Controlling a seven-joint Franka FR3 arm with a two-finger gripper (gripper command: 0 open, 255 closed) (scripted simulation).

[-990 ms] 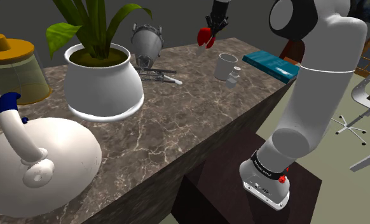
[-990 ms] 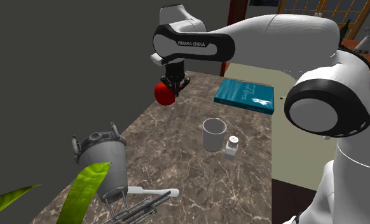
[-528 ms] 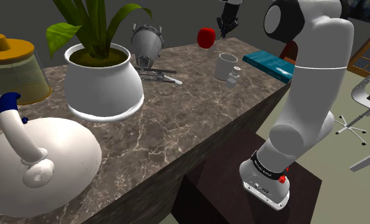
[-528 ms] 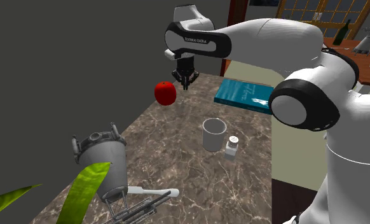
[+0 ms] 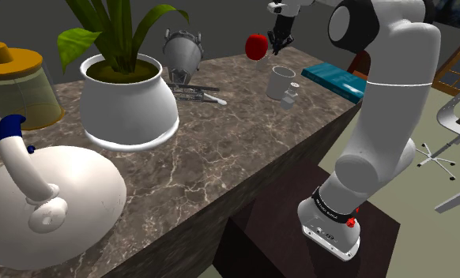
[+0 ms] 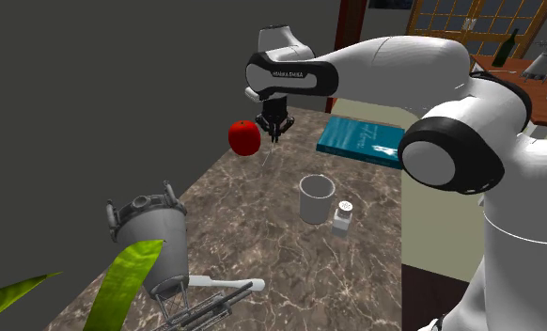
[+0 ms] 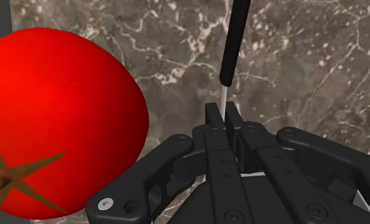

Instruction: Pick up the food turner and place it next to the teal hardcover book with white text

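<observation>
At the second exterior view's left, a red tomato [image 6: 244, 137] is seen at the wall-side edge of the dark marble counter [image 6: 262, 254]. Just to its right the black gripper [image 6: 274, 138] is pointed down at the counter, beside the tomato and clear of it. In the wrist view the gripper [image 7: 223, 124] is seen almost fully closed. Its two fingers are clamped on the thin pale shaft of the food turner [image 7: 233, 38], whose black handle is directed away from the hand toward the marble. The red tomato [image 7: 56, 121] is seen beside the fingers, unheld. From outside, the food turner [image 6: 265, 160] is shown as a slender line hung beneath the fingertips; whether its lower end touches the counter cannot be told. Further right a white cup [image 6: 313, 197] and a small shaker [image 6: 344, 217] are stood just beside each other. Beyond them the teal book [image 6: 361, 139] is laid flat at the counter's end, apart from the turner.

A second ago the gripper was set right over the tomato; it has since been shifted to the right. Compared with half a second ago, it has been lowered a little. The tomato, cup, shaker and book have not been moved.
</observation>
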